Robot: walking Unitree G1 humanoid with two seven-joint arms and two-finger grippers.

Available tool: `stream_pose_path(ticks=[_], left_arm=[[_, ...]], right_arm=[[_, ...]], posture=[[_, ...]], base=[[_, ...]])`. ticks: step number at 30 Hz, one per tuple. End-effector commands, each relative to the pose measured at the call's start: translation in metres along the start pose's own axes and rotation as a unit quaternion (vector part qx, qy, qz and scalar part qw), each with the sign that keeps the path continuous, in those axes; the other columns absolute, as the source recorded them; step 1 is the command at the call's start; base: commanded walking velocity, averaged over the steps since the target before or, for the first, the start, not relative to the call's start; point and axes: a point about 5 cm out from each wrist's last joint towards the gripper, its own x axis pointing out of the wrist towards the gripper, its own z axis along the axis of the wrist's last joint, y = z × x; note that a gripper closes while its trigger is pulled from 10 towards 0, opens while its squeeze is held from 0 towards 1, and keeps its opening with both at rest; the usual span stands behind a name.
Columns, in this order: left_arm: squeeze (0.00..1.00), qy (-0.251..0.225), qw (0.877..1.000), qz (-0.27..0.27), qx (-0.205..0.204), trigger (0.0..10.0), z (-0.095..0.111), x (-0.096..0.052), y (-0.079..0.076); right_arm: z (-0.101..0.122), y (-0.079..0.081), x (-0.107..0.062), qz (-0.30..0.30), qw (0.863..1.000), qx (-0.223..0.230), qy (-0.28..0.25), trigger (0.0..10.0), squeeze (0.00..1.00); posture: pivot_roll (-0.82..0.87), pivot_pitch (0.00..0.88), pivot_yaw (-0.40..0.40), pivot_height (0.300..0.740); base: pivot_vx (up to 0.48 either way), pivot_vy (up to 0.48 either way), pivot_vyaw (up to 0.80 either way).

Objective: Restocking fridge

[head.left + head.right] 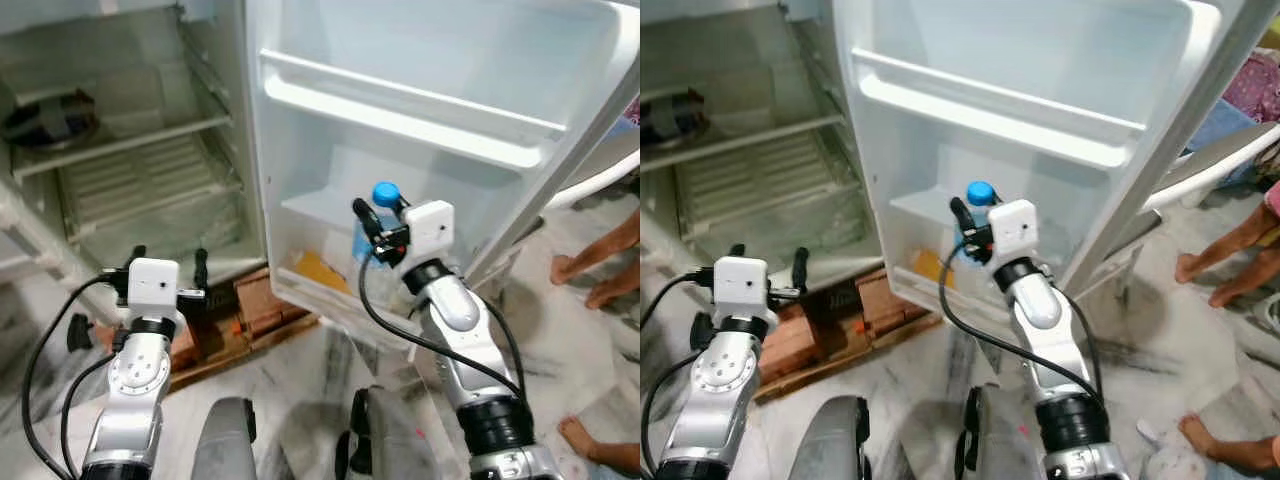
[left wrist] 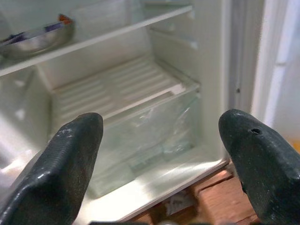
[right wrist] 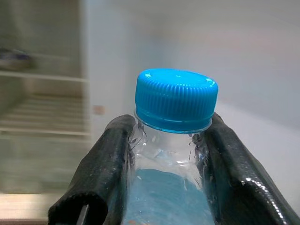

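Note:
A clear water bottle (image 3: 168, 187) with a blue cap (image 1: 386, 193) stands upright just above the lowest bin (image 1: 330, 290) of the open fridge door (image 1: 450, 110). My right gripper (image 1: 372, 232) is shut on the bottle below its cap; both black fingers (image 3: 108, 168) press its shoulders. My left gripper (image 1: 168, 268) hovers open and holding nothing in front of the fridge's bottom compartment, its two fingers (image 2: 70, 154) wide apart. A clear crisper drawer (image 2: 140, 136) lies ahead of it.
A steel bowl (image 1: 48, 118) sits on the fridge shelf at upper left. Red bricks (image 1: 262, 302) prop the fridge base. Something yellow (image 1: 322, 270) lies in the door bin. A person's bare feet (image 1: 590, 275) stand on the marble floor at right.

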Motion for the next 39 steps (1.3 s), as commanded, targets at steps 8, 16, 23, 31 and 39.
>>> stream_pose_path(ticks=[8,16,23,31,39], left_arm=[[0.00,0.011,1.000,-0.022,0.005,10.0,-0.003,-0.007,0.000],[0.00,0.002,1.000,-0.005,0.010,10.0,0.004,-0.004,0.008],[0.00,0.010,1.000,0.007,0.013,10.0,0.003,-0.019,0.014],[0.00,0.010,1.000,0.018,0.003,10.0,0.009,-0.026,0.015],[0.00,0.000,1.000,0.004,0.002,10.0,0.014,-0.023,0.011]], right_arm=[[-0.007,0.006,-0.001,0.012,1.000,-0.002,0.003,10.0,0.00],[-0.012,0.002,0.012,0.031,0.999,-0.021,0.009,10.0,0.00],[0.000,0.005,0.038,0.053,0.997,-0.046,-0.019,10.0,0.00],[0.010,0.012,0.059,0.068,0.990,-0.115,-0.047,10.0,0.00],[0.016,0.000,0.054,0.040,0.990,-0.107,-0.078,10.0,0.00]], posture=[[0.11,0.112,0.012,0.586],[0.15,0.139,-0.001,0.536],[0.18,0.168,-0.020,0.531],[0.20,0.197,-0.031,0.531],[0.18,0.180,-0.042,0.531]], base=[[0.000,0.000,0.00],[0.000,0.000,0.00],[0.000,0.000,0.00],[0.000,0.000,0.00],[0.033,0.000,0.00]])
